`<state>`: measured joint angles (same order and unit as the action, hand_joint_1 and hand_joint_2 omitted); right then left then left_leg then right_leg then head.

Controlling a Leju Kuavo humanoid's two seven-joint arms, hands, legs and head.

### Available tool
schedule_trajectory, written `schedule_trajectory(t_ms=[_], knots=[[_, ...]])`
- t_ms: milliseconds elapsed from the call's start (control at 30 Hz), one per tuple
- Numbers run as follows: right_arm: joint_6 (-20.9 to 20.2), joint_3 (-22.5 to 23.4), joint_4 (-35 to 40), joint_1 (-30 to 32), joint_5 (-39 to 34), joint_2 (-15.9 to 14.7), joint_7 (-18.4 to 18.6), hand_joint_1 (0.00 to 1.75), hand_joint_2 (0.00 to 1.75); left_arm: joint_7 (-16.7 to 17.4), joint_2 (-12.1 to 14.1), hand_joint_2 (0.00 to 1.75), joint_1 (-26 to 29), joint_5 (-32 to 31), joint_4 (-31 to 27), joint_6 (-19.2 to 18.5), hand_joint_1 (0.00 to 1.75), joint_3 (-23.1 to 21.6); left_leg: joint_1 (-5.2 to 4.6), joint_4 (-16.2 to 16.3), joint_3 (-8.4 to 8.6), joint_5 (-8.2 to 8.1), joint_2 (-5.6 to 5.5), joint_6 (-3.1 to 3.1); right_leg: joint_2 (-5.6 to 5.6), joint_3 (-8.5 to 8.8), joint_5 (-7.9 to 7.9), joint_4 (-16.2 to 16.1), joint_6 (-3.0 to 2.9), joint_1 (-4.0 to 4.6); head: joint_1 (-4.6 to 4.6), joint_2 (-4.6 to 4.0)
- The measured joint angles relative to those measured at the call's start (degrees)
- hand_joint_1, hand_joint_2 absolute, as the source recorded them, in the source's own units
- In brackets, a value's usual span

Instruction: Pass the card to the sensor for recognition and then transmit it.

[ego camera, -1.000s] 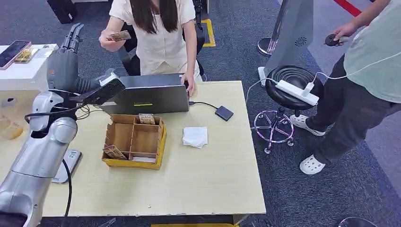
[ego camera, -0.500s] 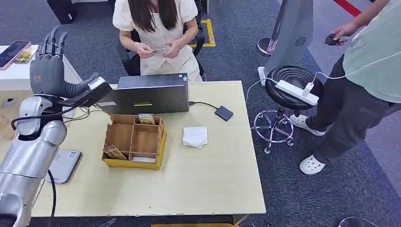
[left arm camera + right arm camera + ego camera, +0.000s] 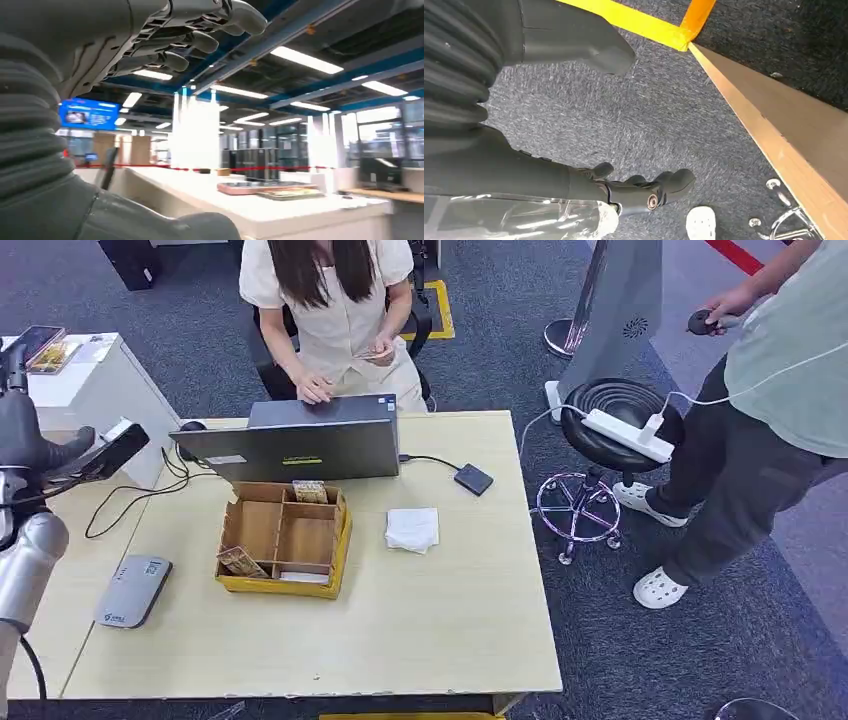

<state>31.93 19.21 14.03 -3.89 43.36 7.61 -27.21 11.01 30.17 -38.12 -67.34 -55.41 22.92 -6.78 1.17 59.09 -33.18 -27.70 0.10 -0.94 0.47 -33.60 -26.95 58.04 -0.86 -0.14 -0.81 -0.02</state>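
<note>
The fingers (image 3: pixel 190 42) of our left hand (image 3: pixel 18 430) are spread loosely and gently bent, with nothing between them. The hand is raised off the table's (image 3: pixel 440 630) left edge. Our right hand (image 3: pixel 574 182) hangs low over the carpet, its fingers (image 3: pixel 674 182) slack and apart, also empty.

The card (image 3: pixel 375 352) appears to lie in the hands of the seated person (image 3: pixel 335 310), far beyond our left fingertips and behind the laptop (image 3: pixel 300 445). More cards stand in the yellow tray (image 3: pixel 335 550), one (image 3: pixel 310 491) at its far wall and one (image 3: pixel 241 562) in its near corner. We take the grey reader (image 3: pixel 133 590), below and just inward of our left fingers, to be the sensor.

We judge the hand-over finished. For the next card, we should lower the left hand straight toward the tray and keep the fingers clear of the black cable (image 3: pixel 150 495) lying between them and the tray. We should pinch the card by its upper edge.

The laptop lid and the reader bear small marks, which are too fine to read.
</note>
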Motion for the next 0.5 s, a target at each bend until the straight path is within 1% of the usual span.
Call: schedule_trajectory(t_ms=[167, 333, 500], knots=[[0.0, 0.0, 0.0, 0.0, 0.0, 0.0, 0.0, 0.00, 1.75, 2.3, 4.0, 1.75, 1.9, -3.0, 4.4, 3.0, 0.00, 3.9, 0.00, 0.0, 0.00, 0.00, 0.07, 0.00, 0.06, -0.02, -0.01, 0.0, -0.01, 0.00, 0.00, 0.00], [0.2, 0.0, 0.0, 0.1, -0.2, 0.0, -0.1, 0.00, 1.75, 4.3, 8.0, 1.75, 4.9, -5.2, 7.4, 4.3, 0.00, 7.7, 0.01, 0.0, -0.04, -0.01, 0.09, 0.00, 0.08, -0.05, -0.01, 0.0, -0.01, 0.01, -0.02, 0.00], [0.2, 0.0, 0.0, 0.3, -0.6, 0.0, -0.2, 0.00, 1.75, 5.6, 12.0, 1.75, 9.1, -6.2, 9.2, 4.4, 0.00, 12.3, 0.01, 0.0, -0.04, -0.02, 0.14, -0.03, 0.14, -0.10, -0.02, 0.0, -0.01, 0.01, 0.00, 0.00]])
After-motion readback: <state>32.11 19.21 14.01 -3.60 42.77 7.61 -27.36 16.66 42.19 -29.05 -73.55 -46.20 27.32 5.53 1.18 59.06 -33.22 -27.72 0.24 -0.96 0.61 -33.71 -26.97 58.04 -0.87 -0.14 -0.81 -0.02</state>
